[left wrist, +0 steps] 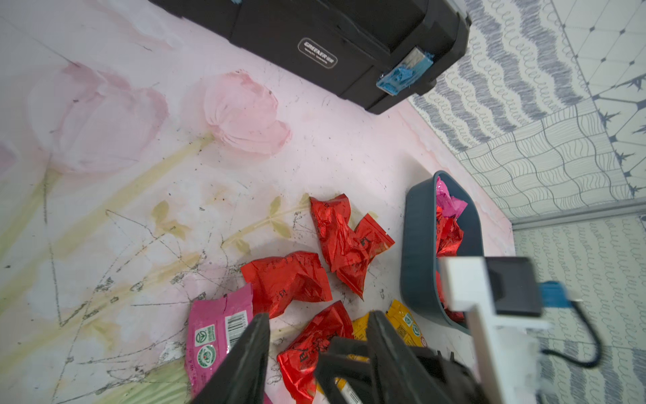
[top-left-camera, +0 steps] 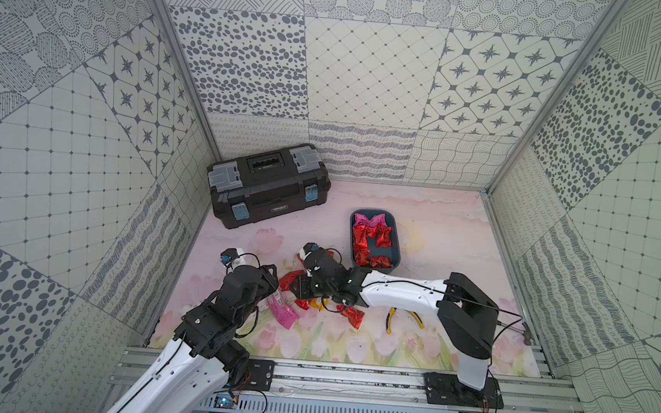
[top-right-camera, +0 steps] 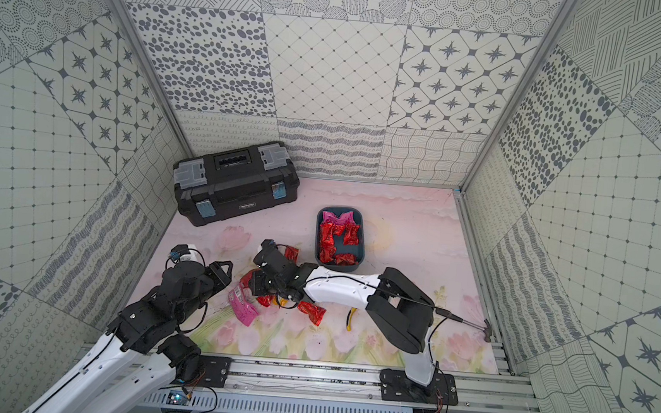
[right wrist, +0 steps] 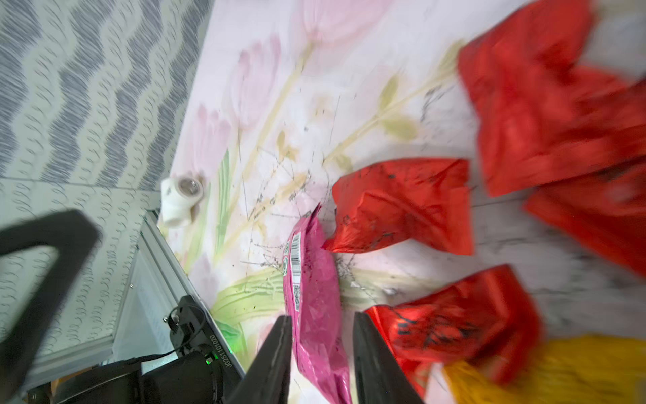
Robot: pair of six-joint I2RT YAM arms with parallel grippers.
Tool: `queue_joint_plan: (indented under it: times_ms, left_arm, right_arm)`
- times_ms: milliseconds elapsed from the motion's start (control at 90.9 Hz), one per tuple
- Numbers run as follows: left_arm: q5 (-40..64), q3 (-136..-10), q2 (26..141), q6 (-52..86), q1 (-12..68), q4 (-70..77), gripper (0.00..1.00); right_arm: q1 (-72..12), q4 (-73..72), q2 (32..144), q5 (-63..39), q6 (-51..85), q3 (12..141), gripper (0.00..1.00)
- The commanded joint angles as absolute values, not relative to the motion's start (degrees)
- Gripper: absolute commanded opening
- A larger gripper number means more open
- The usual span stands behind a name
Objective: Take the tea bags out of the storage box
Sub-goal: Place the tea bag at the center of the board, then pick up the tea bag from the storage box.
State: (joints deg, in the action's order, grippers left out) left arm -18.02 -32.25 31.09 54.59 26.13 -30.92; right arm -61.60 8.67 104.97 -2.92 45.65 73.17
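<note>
Storage box (top-left-camera: pixel 396 241) runs lengthwise toward back wall (top-left-camera: pixel 371 77) (left hand (left wrist: pixel 318 314), right hand (right wrist: pixel 322 316): jaws apart).

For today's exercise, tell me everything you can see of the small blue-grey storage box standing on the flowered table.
The storage box is a small lidless tub of smooth, dark blue-grey plastic, a rounded rectangle with a plain rim. It stands upright on the pink flowered table, to the right of the black toolbox and nearer the robot. Inside lie red tea bags, with pink tea bags at its far end. A patch of its floor shows bare.
</note>
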Motion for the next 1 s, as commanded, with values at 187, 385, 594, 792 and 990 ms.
queue_joint_plan:
  times_ms: [187, 385, 594, 792, 990]
  left_arm:
    - [-0.3, -36.8, 47.1, 50.5, 26.3, -13.8, 0.53]
    - [2.7, -40.5, 57.9, 48.9, 29.3, -8.5, 0.55]
    - [6.8, -44.6, 70.9, 48.6, 32.5, -2.1, 0.58]
    - [9.8, -48.5, 81.1, 49.6, 34.2, 2.7, 0.59]
    - [10.2, -51.8, 88.4, 50.4, 34.9, 4.5, 0.56]
  right_arm:
    - [-42.7, 15.8, 91.3, -3.6, 36.4, 66.8, 0.38]
    - [-33.6, 19.8, 94.4, -10.2, 29.7, 68.4, 0.43]
    - [-28.5, 17.8, 102.1, -15.0, 26.1, 72.6, 0.49]
    - [-25.5, 13.7, 109.2, -18.0, 26.9, 75.9, 0.51]
    - [-25.4, 10.6, 114.4, -20.5, 29.0, 78.5, 0.49]
